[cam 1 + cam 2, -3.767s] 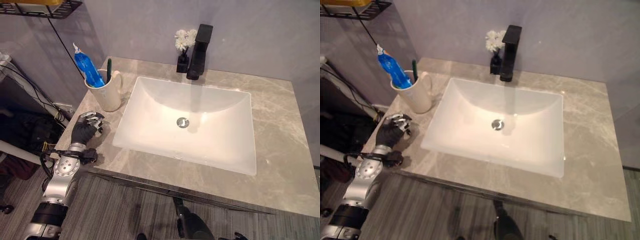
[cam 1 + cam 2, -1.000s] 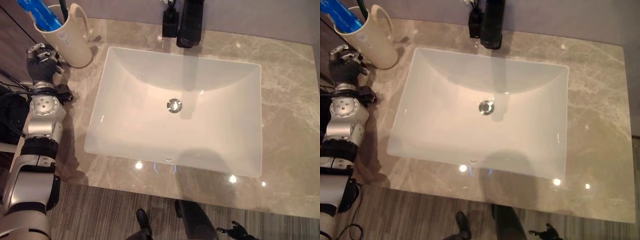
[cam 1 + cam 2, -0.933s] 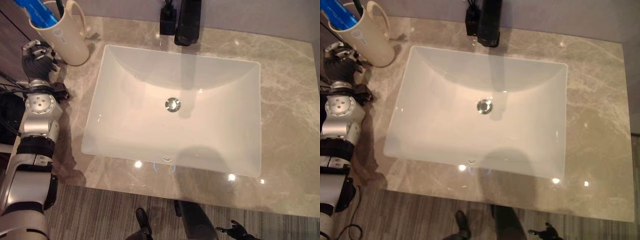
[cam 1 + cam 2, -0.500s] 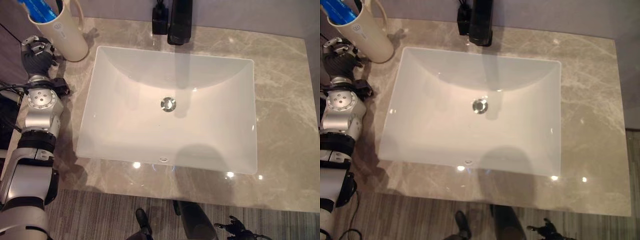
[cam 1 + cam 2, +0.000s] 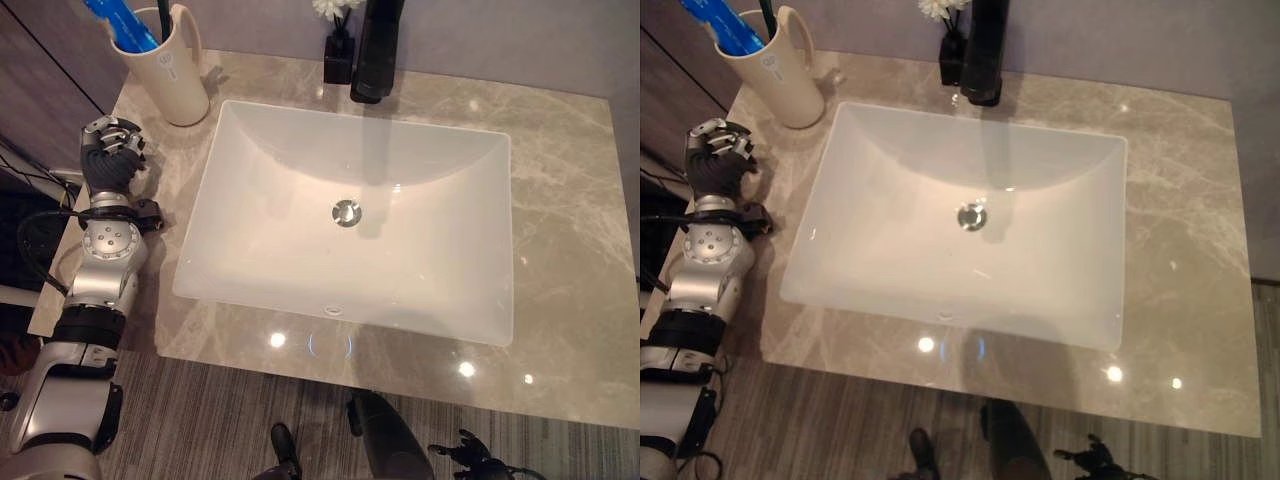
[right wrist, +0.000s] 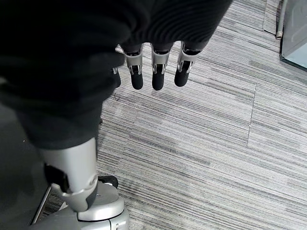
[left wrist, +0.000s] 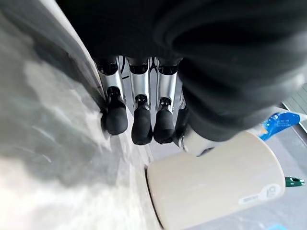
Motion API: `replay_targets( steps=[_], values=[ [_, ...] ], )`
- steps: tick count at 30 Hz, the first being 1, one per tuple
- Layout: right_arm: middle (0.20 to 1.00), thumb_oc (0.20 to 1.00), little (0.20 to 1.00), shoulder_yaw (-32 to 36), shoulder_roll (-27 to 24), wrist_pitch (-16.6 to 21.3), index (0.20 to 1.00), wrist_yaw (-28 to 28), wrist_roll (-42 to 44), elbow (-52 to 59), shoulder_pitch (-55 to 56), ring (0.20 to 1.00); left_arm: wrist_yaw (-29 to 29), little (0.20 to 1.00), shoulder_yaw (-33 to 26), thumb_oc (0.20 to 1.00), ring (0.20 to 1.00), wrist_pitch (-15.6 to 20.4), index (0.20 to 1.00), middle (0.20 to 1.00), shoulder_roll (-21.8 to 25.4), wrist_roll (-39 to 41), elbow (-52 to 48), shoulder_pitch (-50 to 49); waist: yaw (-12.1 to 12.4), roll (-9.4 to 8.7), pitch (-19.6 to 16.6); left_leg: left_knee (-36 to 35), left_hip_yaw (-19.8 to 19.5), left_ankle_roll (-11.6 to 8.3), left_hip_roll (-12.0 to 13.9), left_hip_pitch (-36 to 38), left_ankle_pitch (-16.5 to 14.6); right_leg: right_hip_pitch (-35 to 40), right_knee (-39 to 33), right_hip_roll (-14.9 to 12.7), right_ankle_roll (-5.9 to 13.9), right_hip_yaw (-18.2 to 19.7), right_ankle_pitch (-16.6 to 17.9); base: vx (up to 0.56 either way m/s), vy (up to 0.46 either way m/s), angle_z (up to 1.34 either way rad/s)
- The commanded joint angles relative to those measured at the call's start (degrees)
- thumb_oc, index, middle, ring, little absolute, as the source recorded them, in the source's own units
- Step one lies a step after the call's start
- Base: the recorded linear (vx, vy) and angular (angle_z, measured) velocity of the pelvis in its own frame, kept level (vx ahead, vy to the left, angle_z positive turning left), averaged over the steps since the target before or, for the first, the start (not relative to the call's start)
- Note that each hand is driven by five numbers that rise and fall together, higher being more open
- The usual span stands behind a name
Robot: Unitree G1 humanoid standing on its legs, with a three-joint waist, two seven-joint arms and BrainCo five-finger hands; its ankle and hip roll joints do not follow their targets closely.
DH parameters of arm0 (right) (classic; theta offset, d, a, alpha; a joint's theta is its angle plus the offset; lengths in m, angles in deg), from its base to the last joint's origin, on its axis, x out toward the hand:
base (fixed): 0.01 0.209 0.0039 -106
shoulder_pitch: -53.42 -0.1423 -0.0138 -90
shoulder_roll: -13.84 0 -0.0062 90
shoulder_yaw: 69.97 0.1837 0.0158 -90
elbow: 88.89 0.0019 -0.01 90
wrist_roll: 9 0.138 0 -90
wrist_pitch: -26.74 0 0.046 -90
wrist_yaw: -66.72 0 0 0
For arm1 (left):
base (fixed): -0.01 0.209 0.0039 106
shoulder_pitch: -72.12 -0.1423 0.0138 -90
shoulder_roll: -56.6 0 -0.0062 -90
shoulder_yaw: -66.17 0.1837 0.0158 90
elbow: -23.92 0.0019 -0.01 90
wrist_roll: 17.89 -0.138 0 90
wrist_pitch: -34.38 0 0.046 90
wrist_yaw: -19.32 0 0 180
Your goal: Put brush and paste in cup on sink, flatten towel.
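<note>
You've got the cream cup (image 5: 176, 72) upper left on the marble counter (image 5: 570, 250), w/ the blue paste tube (image 5: 122, 22) and dark brush (image 5: 163, 17) standing in it. Left hand (image 5: 108, 160) sits just below it, fingers curled, empty (not touching cup). Right hand (image 6: 152, 67) hangs over striped floor (image 6: 216, 143), fingers loosely straight, holding nothing.

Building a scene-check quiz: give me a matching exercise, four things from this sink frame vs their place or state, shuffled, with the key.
Things:
1. cup
2. faucet
3. drain
4. left hand

Places or states:
A. middle of the basin floor
B. back left corner of the counter, holding the blue tube and the dark brush
C. counter's left edge, fingers curled, holding nothing
D. behind the basin, black, beside a small vase of white flowers

Pairs: 1-B, 2-D, 3-A, 4-C
</note>
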Motion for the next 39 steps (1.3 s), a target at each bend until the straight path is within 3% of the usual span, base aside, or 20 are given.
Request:
replay_targets(
  steps=[1, 13, 19, 29, 39],
  values=[
    [1.0, 1.0, 1.0, -1.07, -0.05, -0.28, 1.0, -0.35, -0.63, -1.92, 2.25, 1.0, 0.8, 0.2, -1.37, 0.2, 0.2, 1.22, 0.2, 0.2, -0.56, -1.38, 0.93, -0.32, -0.12, -1.39, -0.15, 0.37, -2.8, 1.11, -5.1, 10.49, -3.67, -4.13, -4.02, -1.36, 6.41, 0.85, 5.67, 0.0, 0.0, 0.0],
    [1.0, 1.0, 1.0, -1.22, -1.06, 0.42, 1.0, -0.88, 0.74, -0.78, 2.71, 1.0, 0.31, 0.2, 1.37, 0.2, 0.2, 2.17, 0.2, 0.2, 0.38, 1.78, 7.22, 6.71, -1.24, 0.49, 0.12, 0.37, -2.66, 0.15, -4.47, 9.1, -1.0, -5.93, -4.02, 0.07, 5.86, 0.76, 4.92, 0.02, -0.013, -0.02],
    [1.0, 1.0, 1.0, -1.48, -1.64, 0.87, 1.0, -1.75, 1.72, -0.41, 2.69, 1.0, -1.1, 0.2, 3.76, 0.2, 0.2, 2.67, 0.2, 0.2, 2.0, 4.78, 14.36, 14.37, -2.36, 1.82, 0.41, 0.37, -2.14, -0.86, -3.5, 7.97, 1.75, -7.1, -4.02, 1.02, 5.48, 0.85, 4.17, 0.04, -0.028, -0.03],
    [1.0, 1.0, 1.0, -2.82, -2.23, 1.26, 1.0, -2.59, 1.93, -0.27, 1.92, 1.0, -0.73, 0.2, 9.03, 0.2, 0.2, 1.73, 0.2, 0.2, 3.18, 5.94, 24.3, 23.65, -3.8, 3.41, -0.17, 0.37, -1.53, -1.67, -3.06, 7.11, 3.19, -8.12, -4.02, 1.53, 5.18, 1.08, 3.85, 0.02, -0.009, 0.0],
    [1.0, 1.0, 1.0, -3.01, -2.21, 1.65, 1.0, -2.65, 1.82, -0.44, 1.79, 1.0, -0.75, 0.2, 8.16, 0.2, 0.2, 0.98, 0.2, 0.2, 5.16, 4.72, 27.94, 22.49, -3.73, 3.66, -1.06, 0.37, -0.95, -2.08, -2.7, 7.25, 4.08, -8.47, -4.02, 2.39, 4.93, 0.84, 3.69, 0.01, -0.006, -0.02]
  ],
)
